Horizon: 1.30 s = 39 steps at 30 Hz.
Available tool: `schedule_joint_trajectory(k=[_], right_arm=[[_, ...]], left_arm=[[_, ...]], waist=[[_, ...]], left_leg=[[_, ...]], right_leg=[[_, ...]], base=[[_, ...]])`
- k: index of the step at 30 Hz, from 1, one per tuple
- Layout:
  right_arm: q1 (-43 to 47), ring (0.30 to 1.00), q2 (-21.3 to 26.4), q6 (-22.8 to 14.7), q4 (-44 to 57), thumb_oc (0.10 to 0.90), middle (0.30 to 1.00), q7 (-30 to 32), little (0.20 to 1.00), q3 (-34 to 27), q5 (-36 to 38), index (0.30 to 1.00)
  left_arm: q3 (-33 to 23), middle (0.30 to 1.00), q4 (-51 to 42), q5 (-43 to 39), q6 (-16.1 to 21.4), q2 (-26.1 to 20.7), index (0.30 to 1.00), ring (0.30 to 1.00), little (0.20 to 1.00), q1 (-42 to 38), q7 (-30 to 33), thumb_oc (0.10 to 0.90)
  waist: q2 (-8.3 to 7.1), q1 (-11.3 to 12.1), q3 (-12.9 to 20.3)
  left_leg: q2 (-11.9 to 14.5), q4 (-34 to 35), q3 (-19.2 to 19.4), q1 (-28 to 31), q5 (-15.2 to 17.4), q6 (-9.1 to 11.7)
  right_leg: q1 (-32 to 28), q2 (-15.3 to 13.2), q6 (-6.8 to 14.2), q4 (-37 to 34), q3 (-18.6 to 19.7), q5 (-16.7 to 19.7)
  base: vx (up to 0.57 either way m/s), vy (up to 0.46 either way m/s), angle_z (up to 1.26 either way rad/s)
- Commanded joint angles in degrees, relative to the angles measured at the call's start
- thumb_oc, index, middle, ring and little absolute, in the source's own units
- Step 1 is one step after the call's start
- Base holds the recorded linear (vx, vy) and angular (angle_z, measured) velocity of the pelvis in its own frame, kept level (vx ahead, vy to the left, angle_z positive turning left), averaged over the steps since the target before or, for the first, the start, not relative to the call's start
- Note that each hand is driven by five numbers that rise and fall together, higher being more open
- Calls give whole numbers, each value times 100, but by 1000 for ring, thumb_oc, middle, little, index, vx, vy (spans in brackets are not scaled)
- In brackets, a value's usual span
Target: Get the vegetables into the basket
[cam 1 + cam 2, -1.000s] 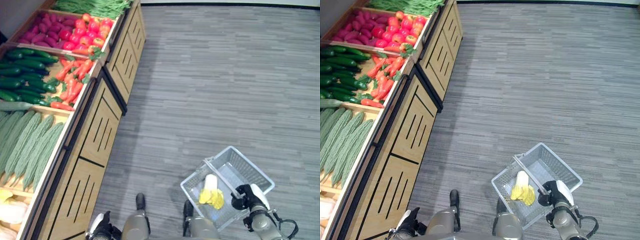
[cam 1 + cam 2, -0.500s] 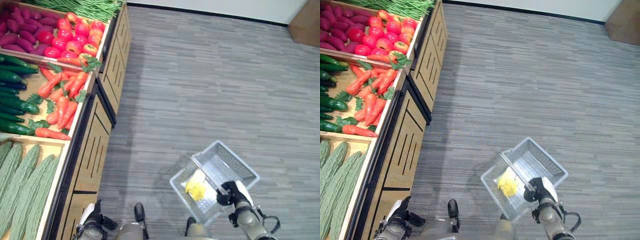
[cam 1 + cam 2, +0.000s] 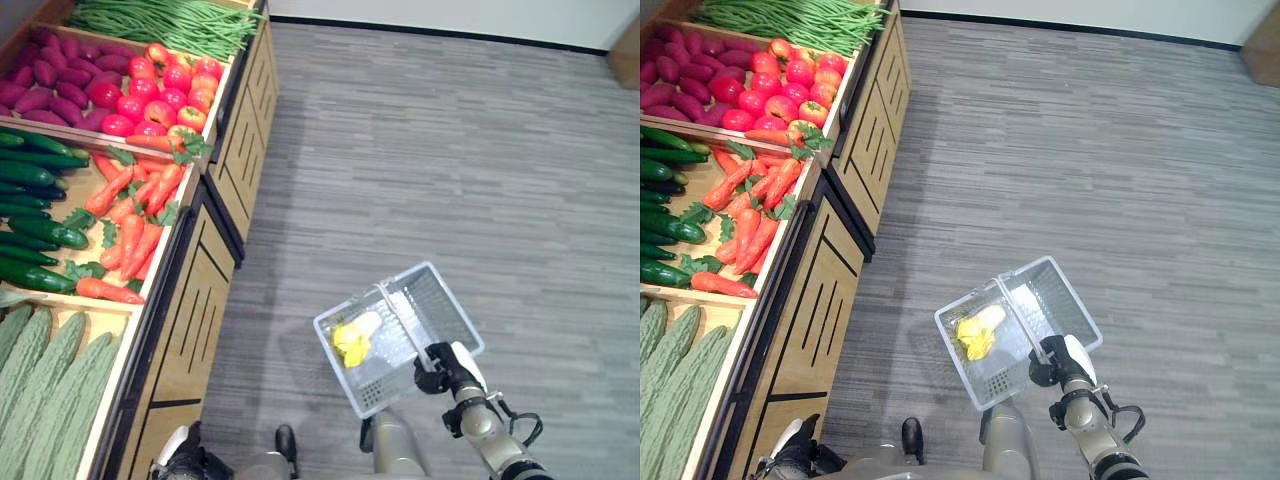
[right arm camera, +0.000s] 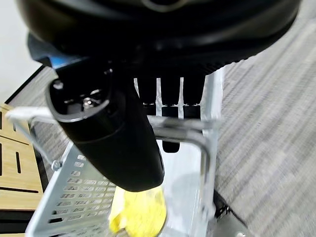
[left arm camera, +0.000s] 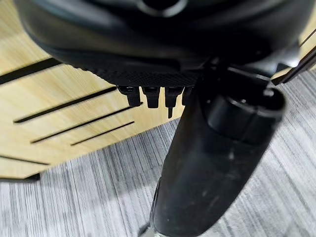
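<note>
My right hand (image 3: 442, 362) curls round the handle (image 4: 173, 123) of the grey basket (image 3: 437, 296), carrying it at my 1 o'clock above the floor. A yellow vegetable (image 3: 352, 338) lies inside. Carrots (image 3: 130, 205) and cucumbers (image 3: 30, 232) sit on the wooden shelf (image 3: 195, 300) at 10 o'clock. My left hand (image 5: 148, 94) hangs low with fingers open, empty.

Basket (image 3: 440, 300) right of vegetable stand (image 3: 190, 300)

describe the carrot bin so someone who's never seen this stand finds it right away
Start at the long wooden produce stand on the robot's left. The carrots lie in the middle bin, beside the dark green cucumbers and just before the red tomatoes. They are the orange, tapered pieces with leafy green tops.
</note>
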<state>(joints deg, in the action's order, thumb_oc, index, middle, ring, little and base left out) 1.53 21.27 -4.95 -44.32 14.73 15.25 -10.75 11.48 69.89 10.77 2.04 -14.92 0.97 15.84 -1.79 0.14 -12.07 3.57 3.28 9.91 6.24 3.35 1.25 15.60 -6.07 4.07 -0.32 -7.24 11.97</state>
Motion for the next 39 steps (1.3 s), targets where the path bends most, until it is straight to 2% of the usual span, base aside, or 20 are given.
schedule_joint_trajectory(k=[1,5,6,8,9,11,13,16,20,21,23,24,26,27,31,35,36,37,38,39], right_arm=[[-16,300,653,-366,743,400,300,159,300,-210,101,300],[-129,300,751,-411,797,400,300,176,300,-238,67,300],[-202,300,799,-422,828,400,300,194,300,-272,55,300],[-228,300,816,-427,777,400,300,200,300,-275,39,300],[-265,300,831,-410,730,400,300,203,300,-267,2,300],[-283,300,844,-384,737,400,300,208,300,-274,-16,300],[-287,300,855,-368,658,400,300,248,300,-291,-29,300],[-334,300,858,-375,634,400,300,267,300,-311,-35,300],[-556,300,811,-424,650,400,300,286,300,-351,-43,300],[-611,300,810,-426,641,400,300,271,300,-354,-56,300],[-644,300,803,-417,628,400,300,244,300,-358,-70,300],[-691,300,783,-400,630,400,300,218,300,-369,-94,300],[-722,300,730,-378,606,400,300,208,300,-361,-155,300],[-771,300,628,-339,568,400,300,174,300,-364,-162,300],[-753,300,582,-331,596,400,300,149,300,-343,-200,300],[-563,300,507,-289,549,400,300,153,300,-244,-218,300],[-452,300,481,-285,564,400,300,177,300,-198,-240,300],[-450,300,480,-285,562,400,300,178,300,-198,-240,300],[-391,300,425,-303,527,400,300,174,300,-167,-218,300],[-361,300,422,-299,553,400,300,168,300,-163,-215,300]], left_arm=[[-106,1000,-9,56,30,-114,1000,1000,1000,-163,79,900],[-90,1000,22,44,33,-83,1000,1000,1000,-183,110,900],[-68,1000,4,14,34,-71,1000,1000,1000,-251,120,900],[-61,1000,-51,7,44,-66,1000,1000,1000,-246,120,900],[-51,1000,-97,-32,42,-44,1000,1000,1000,-262,141,900],[-48,1000,-122,-103,33,-38,1000,1000,1000,-305,160,900],[-5,1000,-167,-142,38,-28,1000,1000,1000,-357,178,900],[1,1000,-141,-117,42,-35,1000,1000,1000,-336,188,900],[-27,1000,-109,-79,53,-63,1000,1000,1000,-218,165,900],[-28,1000,-149,-48,54,-76,1000,1000,1000,-170,154,900],[-33,1000,-155,-37,51,-78,1000,1000,1000,-148,147,900],[-49,1000,-152,-21,43,-81,1000,1000,1000,-115,130,900],[-32,1000,-114,55,21,-86,1000,1000,1000,-82,136,900],[5,1000,-126,150,29,-128,1000,1000,1000,-51,105,900],[19,1000,-191,111,61,-186,1000,1000,1000,-68,122,900],[46,1000,-223,89,58,-244,1000,1000,1000,-147,131,900],[45,1000,-267,86,53,-285,1000,1000,1000,-164,119,900],[43,1000,-267,86,53,-285,1000,1000,1000,-165,119,900],[69,1000,-226,156,49,-318,1000,1000,1000,-194,106,900],[73,1000,-247,154,38,-339,1000,1000,1000,-206,96,900]], waist=[[-100,-149,57],[-3,-190,92],[22,-226,77],[34,-229,69],[29,-207,43],[24,-168,-4],[-54,-78,-49],[-115,-15,-35],[-73,188,-34],[-67,213,-32],[-76,234,-17],[-64,233,13],[-87,240,101],[-149,222,182],[-220,232,214],[-286,237,226],[-266,260,200],[-270,266,201],[-249,233,156],[-225,210,124]], left_leg=[[121,-744,-408,-296,-107,242],[275,-907,-487,-308,-309,358],[407,-1157,-417,-389,-566,468],[443,-1404,-437,-464,-650,507],[472,-1713,-436,-581,-846,538],[417,-1722,-493,-696,-875,517],[191,-1446,-521,-1229,-621,359],[163,-1153,-493,-1599,-558,291],[322,-345,-516,-2108,-1462,418],[348,-237,-432,-2076,-1549,433],[376,-225,-342,-2057,-1575,439],[369,-221,-257,-1966,-1469,384],[287,-233,-269,-1902,-1407,309],[157,-330,-148,-1831,-1262,196],[21,-372,-69,-1788,-1109,75],[-176,-350,-7,-1762,-950,-71],[-225,-300,20,-1690,-872,-164],[-228,-298,28,-1692,-872,-166],[-285,-281,16,-1567,-798,-248],[-299,-271,2,-1487,-749,-266]], right_leg=[[-232,-36,380,518,-70,-487],[-289,123,234,632,-129,-719],[-322,174,144,697,-210,-834],[-368,213,76,700,-256,-909],[-485,286,-4,689,-285,-1009],[-560,304,-14,683,-294,-1075],[-757,243,33,620,-252,-1172],[-917,223,48,585,-179,-1275],[-1465,410,38,526,18,-1539],[-1544,431,47,517,63,-1570],[-1626,423,54,515,102,-1606],[-1685,421,70,565,131,-1697],[-1804,344,121,559,186,-1752],[-1815,193,223,683,302,-1728],[-1763,57,313,738,383,-1649],[-1627,-88,479,906,468,-1359],[-1426,-160,554,1334,456,-1211],[-1411,-164,556,1354,466,-1221],[-1179,-141,602,1941,552,-971],[-1031,-119,589,2097,583,-854]], base=[[136,-170,10],[213,-224,12],[171,-204,7],[170,-191,22],[113,-117,15],[137,-114,0],[204,-81,-5],[206,2,0],[304,56,-21],[252,72,-63],[158,81,-73],[225,133,-53],[293,210,-33],[287,233,-20],[167,192,-7],[76,166,1],[26,105,-6],[63,200,-10],[54,134,-10],[54,133,-7]])
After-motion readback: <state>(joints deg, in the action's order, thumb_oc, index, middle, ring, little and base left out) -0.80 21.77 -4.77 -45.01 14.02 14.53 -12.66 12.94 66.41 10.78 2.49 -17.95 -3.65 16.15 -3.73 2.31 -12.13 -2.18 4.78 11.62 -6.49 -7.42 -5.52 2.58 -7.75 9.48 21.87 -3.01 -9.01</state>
